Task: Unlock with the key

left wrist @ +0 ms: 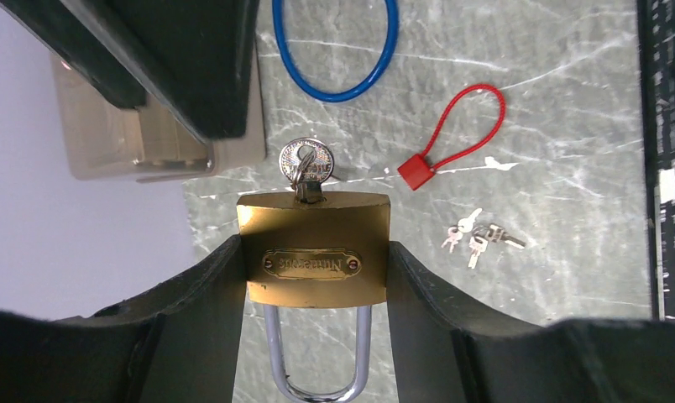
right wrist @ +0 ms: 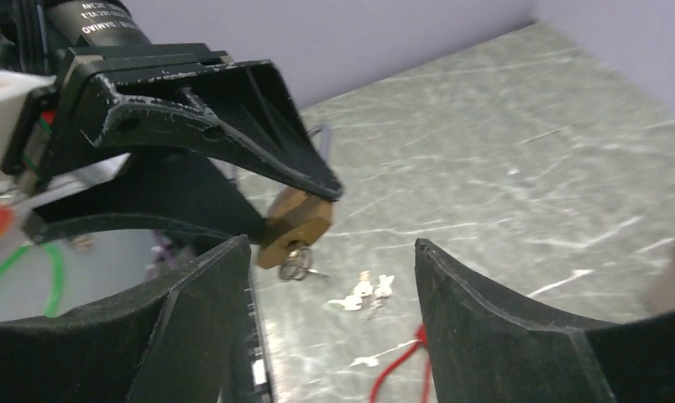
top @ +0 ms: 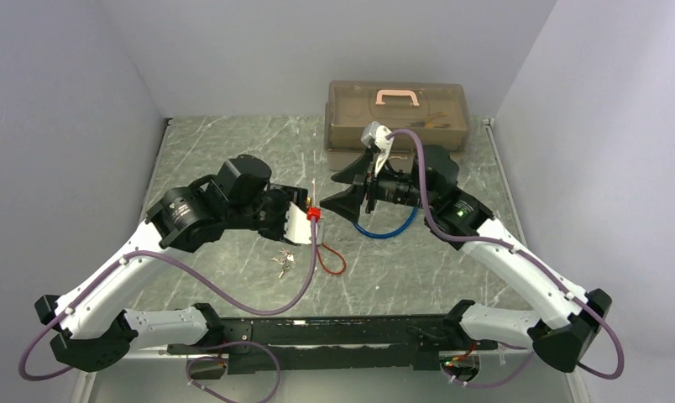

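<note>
Left wrist: left end effector (left wrist: pixel 314 253) clenched on brass padlock (left wrist: pixel 314 239), key (left wrist: pixel 306 162) seated in its keyhole. Right wrist: right end effector (right wrist: pixel 330 245) released, near padlock (key untouched). Likely next: pinch key, twist. Top: padlock hidden.

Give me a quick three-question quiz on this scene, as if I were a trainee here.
1. True or false: the key already sits in the padlock.
2. Which lies closest to the loose keys? A. the red cable lock B. the blue ring C. the box
3. Which arm's fingers hold the padlock?

Key: 1 true; 2 A; 3 the left fingers, clamped on its two sides.
</note>
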`<state>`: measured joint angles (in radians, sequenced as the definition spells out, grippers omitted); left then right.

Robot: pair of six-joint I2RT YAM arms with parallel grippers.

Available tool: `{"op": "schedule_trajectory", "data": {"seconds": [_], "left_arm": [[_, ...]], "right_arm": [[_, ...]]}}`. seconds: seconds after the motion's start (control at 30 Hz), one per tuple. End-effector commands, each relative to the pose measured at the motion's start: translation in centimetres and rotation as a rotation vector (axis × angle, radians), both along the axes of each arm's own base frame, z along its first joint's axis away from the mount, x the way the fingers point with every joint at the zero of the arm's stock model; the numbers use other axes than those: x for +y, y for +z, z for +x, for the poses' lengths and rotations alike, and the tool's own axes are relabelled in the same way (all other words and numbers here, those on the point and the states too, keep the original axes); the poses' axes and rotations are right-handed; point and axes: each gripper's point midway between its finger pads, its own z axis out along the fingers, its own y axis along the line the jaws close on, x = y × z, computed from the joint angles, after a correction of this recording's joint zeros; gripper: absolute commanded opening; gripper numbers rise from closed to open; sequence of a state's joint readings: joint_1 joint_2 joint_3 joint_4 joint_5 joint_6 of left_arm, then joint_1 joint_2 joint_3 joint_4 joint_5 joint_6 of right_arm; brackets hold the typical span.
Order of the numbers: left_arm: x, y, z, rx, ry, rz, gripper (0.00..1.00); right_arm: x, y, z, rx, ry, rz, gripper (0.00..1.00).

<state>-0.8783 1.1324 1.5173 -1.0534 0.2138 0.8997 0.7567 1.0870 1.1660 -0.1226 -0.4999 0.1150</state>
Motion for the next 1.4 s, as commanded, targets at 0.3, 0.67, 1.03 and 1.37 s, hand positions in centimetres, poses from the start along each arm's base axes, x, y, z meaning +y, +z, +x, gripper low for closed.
{"op": "schedule_trajectory", "data": {"seconds": [0.3, 0.67, 1.03, 1.37], "left_arm": [[-1.4, 4.3, 2.1, -0.232, 0.014, -0.089, 0.00], [-2.4, 4.7, 0.8, -0.244, -0.050, -0.072, 0.00], [-2.4, 5.1, 1.2, -0.299, -0.025, -0.078, 0.00], [-2.8, 5.3, 0.9, -0.319, -0.038, -0.090, 0.00]], "right_arm": [[1.8, 1.8, -2.6, 0.159, 0.209, 0.110, 0.66], [2.9, 1.0, -1.0, 0.162, 0.179, 0.137, 0.52], [2.8, -1.1, -0.6, 0.195, 0.156, 0.078, 0.48], [2.7, -2.1, -1.3, 0.248, 0.178, 0.061, 0.41]]}}
